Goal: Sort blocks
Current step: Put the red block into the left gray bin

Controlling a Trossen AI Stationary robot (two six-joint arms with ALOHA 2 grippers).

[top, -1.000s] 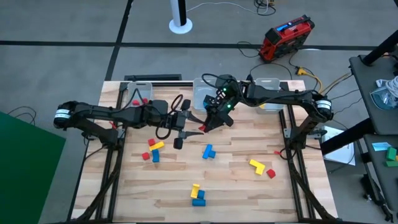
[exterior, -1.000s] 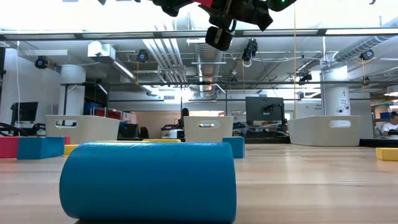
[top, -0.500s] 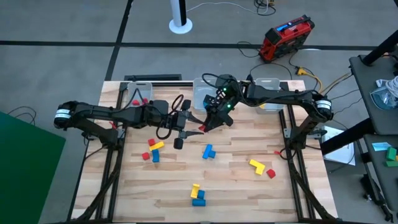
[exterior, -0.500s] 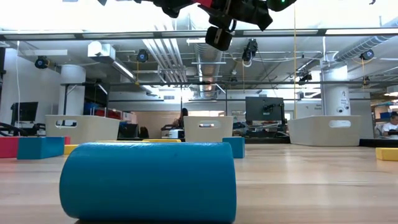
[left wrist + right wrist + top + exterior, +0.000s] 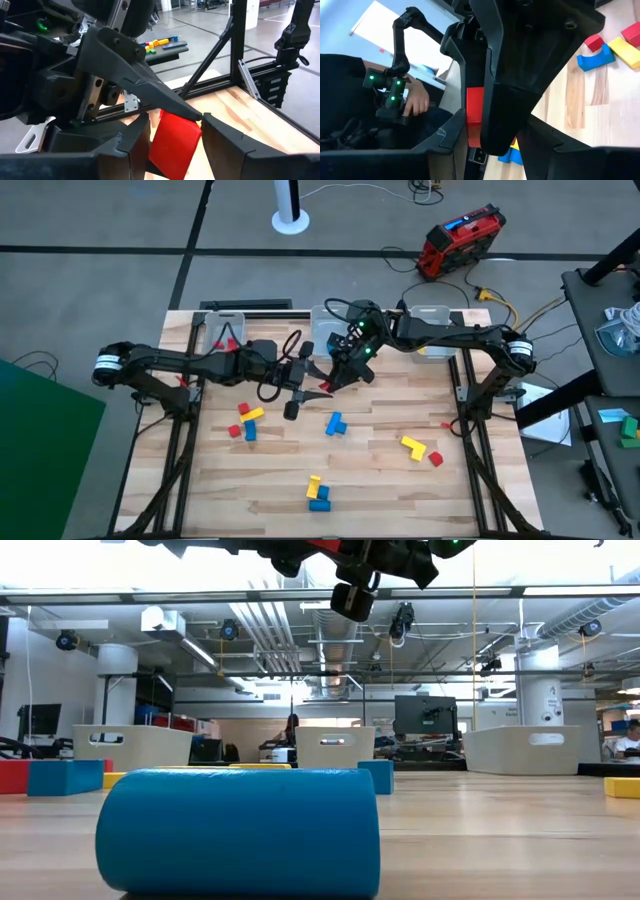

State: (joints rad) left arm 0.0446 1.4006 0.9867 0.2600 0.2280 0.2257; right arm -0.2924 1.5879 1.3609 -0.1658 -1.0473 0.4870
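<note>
A red block (image 5: 325, 387) hangs in the air over the middle of the table, between my two grippers. My right gripper (image 5: 332, 380) reaches in from the far right and is shut on it. My left gripper (image 5: 312, 384) comes from the table's left. It is open, with one finger on either side of the red block (image 5: 175, 140) and little gap left. Whether those fingers touch the block I cannot tell. Other blocks in red, blue and yellow lie loose on the table. My right gripper pinches the red block between its two fingers, one of them (image 5: 150, 92) ending on the block's upper edge (image 5: 192, 117). The fingers slant down from the table's far right. The block hangs below them, tilted and lifted clear of the table.
Three clear bins stand along the far edge: the left one (image 5: 222, 332) with red blocks, a middle one (image 5: 325, 332) and a right one (image 5: 432, 320). Loose blocks lie at left (image 5: 246, 420), in the middle (image 5: 335, 423), at right (image 5: 415, 448) and near the front (image 5: 318, 492).
My left gripper has moved toward the table's right edge, closing in on the red block held by my right gripper. The right gripper and the block have stayed where they were.
</note>
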